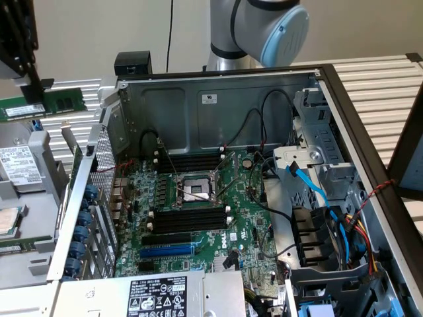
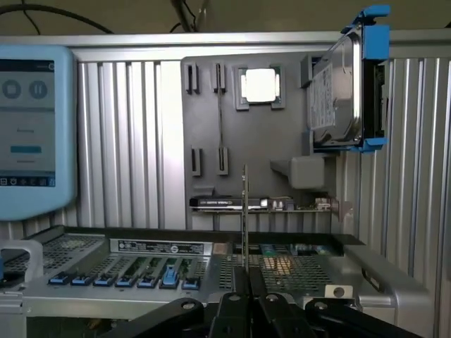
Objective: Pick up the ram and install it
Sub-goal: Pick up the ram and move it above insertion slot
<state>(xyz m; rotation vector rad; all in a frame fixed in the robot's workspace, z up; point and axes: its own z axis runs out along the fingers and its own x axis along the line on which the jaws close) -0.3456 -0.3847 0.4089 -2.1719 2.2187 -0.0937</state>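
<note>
The pincer sits at about ten o'clock in the exterior view, outside the open computer case. It is closed on the ram, a narrow green board lying roughly level beneath the black fingers. The ram is off the worktop and past the case's wall on the exterior view's left.

In the wrist view the pincer has its fingertips pressed against both faces of the ram. The ram shows edge-on as a thin strip standing straight out from the grip.

Inside the case the motherboard lies flat, with the processor socket near the middle of the view. Long black slots run just beside the socket at six o'clock from it. A blue slot lies further out the same way. The ram is well apart from all of them.

The robot arm rises behind the case at twelve o'clock. Beyond the ram, the wrist view shows a hard drive in a blue bracket and a pale blue screen unit.
</note>
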